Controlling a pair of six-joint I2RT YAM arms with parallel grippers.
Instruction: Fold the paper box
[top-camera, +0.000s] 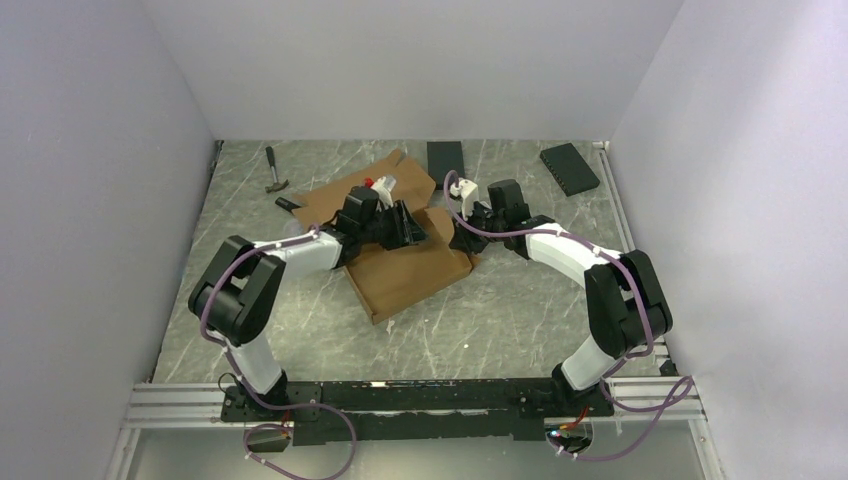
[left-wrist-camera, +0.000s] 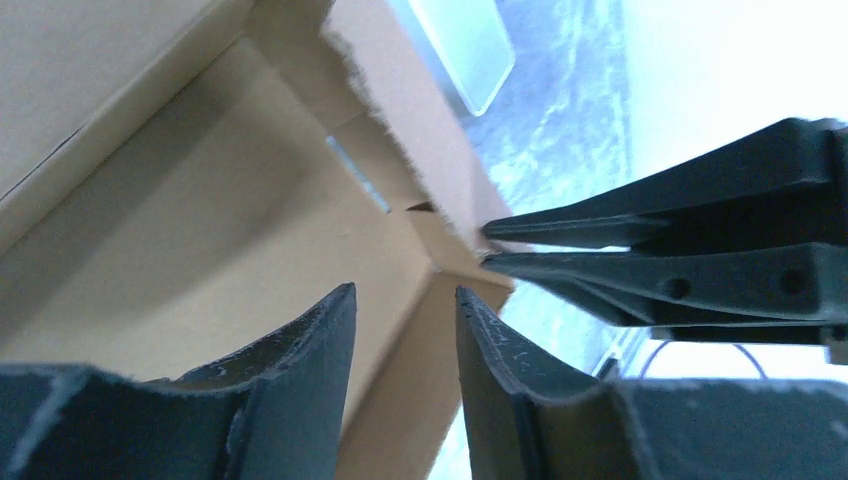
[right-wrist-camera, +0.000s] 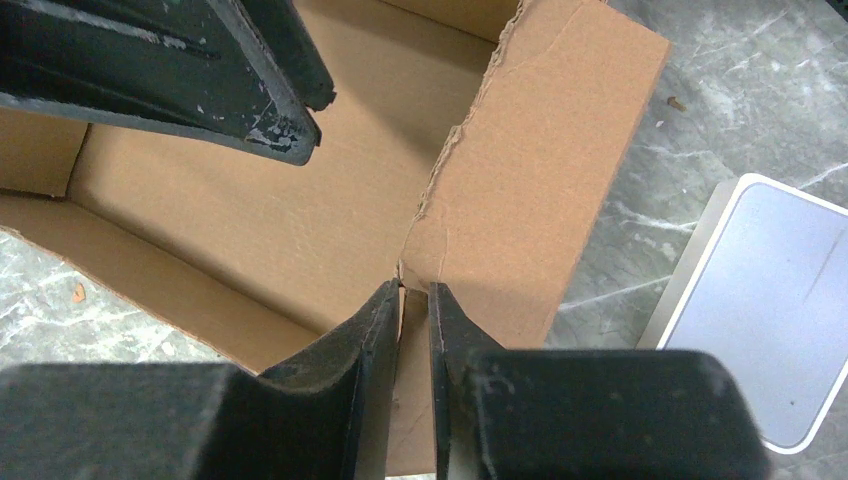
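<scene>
The paper box (top-camera: 410, 272) is brown corrugated cardboard in the middle of the table, partly formed, with raised walls and a flat flap at the back. My right gripper (top-camera: 462, 234) is shut on the top of a wall at the box's right corner (right-wrist-camera: 414, 290), next to a torn flap edge (right-wrist-camera: 540, 170). My left gripper (top-camera: 405, 226) reaches over the box's inside from the left. Its fingers (left-wrist-camera: 330, 330) are apart, with the corner wall (left-wrist-camera: 425, 330) seen between them. In the left wrist view the right gripper's fingertips (left-wrist-camera: 520, 232) pinch that same corner.
A hammer (top-camera: 275, 172) and a small black piece (top-camera: 288, 203) lie at the back left. Two black slabs (top-camera: 446, 157) (top-camera: 570, 168) lie at the back. One of the slabs, its top shining pale in the wrist views, lies on the marble table beside the box flap.
</scene>
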